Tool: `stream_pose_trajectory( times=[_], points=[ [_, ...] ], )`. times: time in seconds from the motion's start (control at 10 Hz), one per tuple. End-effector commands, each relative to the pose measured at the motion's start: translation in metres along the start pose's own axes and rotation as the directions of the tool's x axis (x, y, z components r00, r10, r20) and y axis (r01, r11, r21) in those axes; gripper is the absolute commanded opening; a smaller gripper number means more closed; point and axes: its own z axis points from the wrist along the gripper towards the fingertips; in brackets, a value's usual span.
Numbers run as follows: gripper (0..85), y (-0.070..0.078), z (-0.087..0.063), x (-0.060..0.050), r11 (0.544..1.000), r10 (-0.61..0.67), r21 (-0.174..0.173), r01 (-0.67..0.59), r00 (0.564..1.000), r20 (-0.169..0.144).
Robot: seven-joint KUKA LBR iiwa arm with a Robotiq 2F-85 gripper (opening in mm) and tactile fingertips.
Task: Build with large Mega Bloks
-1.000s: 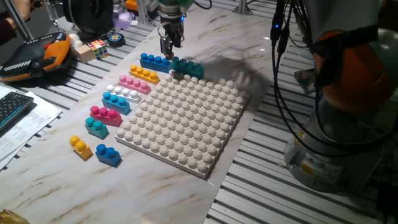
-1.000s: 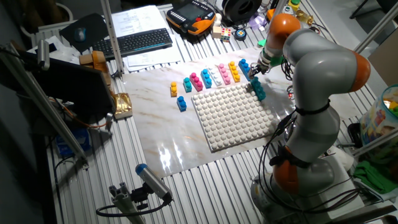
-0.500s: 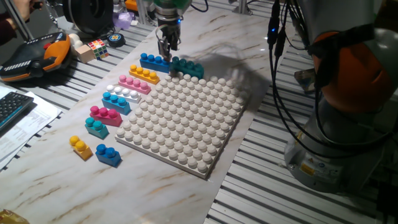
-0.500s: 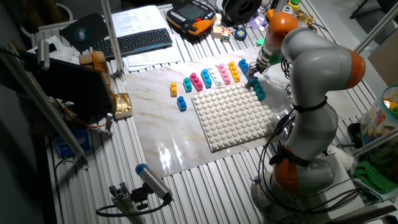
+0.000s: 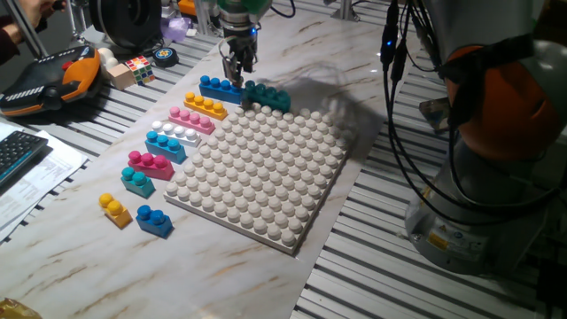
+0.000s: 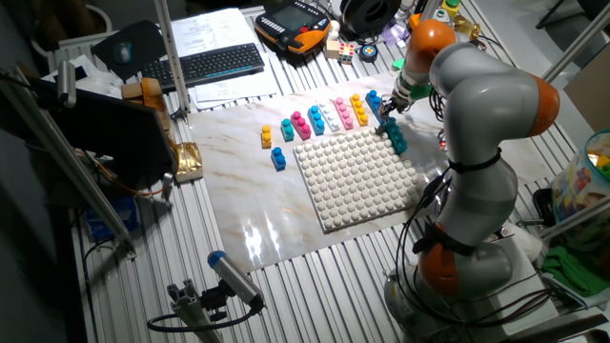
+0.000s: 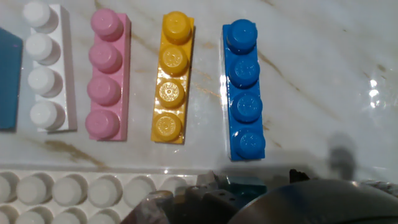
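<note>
My gripper (image 5: 237, 69) hovers just above the right end of the blue four-stud brick (image 5: 220, 88), beside the teal brick (image 5: 267, 97) at the far edge of the white baseplate (image 5: 266, 173). Its fingers stand slightly apart and hold nothing. It also shows in the other fixed view (image 6: 391, 107). The hand view shows the blue brick (image 7: 244, 90), the orange-yellow brick (image 7: 169, 78), the pink brick (image 7: 106, 74) and the white brick (image 7: 48, 68) lying side by side. Light blue (image 5: 166, 144), magenta (image 5: 151, 163), small teal (image 5: 137, 181), yellow (image 5: 114, 209) and blue (image 5: 154, 220) bricks lie along the plate's left side.
A small puzzle cube (image 5: 137, 69) and an orange-black pendant (image 5: 44, 80) lie at the far left, with a keyboard (image 5: 18, 151) nearer. The robot's base (image 5: 496, 151) and its cables stand to the right of the baseplate.
My gripper has shifted only a little, and is still by the ends of the teal and blue bricks. The bricks have not moved.
</note>
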Motion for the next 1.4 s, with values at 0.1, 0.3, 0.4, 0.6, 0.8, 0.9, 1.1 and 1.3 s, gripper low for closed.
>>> stream_pose_trajectory(
  times=[0.1,0.3,0.4,0.6,0.8,0.9,1.1,1.3],
  points=[
    [61.3,0.000,0.000,0.000,1.000,-0.029,-0.011,0.029,1.000,-0.004],
    [61.3,-0.001,0.005,-0.011,0.999,-0.042,0.001,0.042,0.999,0.009],
    [61.3,-0.002,0.008,-0.018,0.999,-0.046,0.003,0.045,0.999,0.013],
    [61.0,-0.005,0.015,-0.033,0.998,-0.057,-0.002,0.057,0.998,0.015],
    [59.3,-0.005,0.025,-0.039,0.997,-0.071,-0.014,0.072,0.997,0.018],
    [58.0,-0.005,0.027,-0.040,0.997,-0.076,-0.016,0.076,0.997,0.017],
    [55.7,-0.005,0.034,-0.043,0.996,-0.091,-0.022,0.091,0.996,0.018],
    [53.7,-0.005,0.045,-0.045,0.994,-0.100,-0.031,0.101,0.995,0.023]
  ],
)
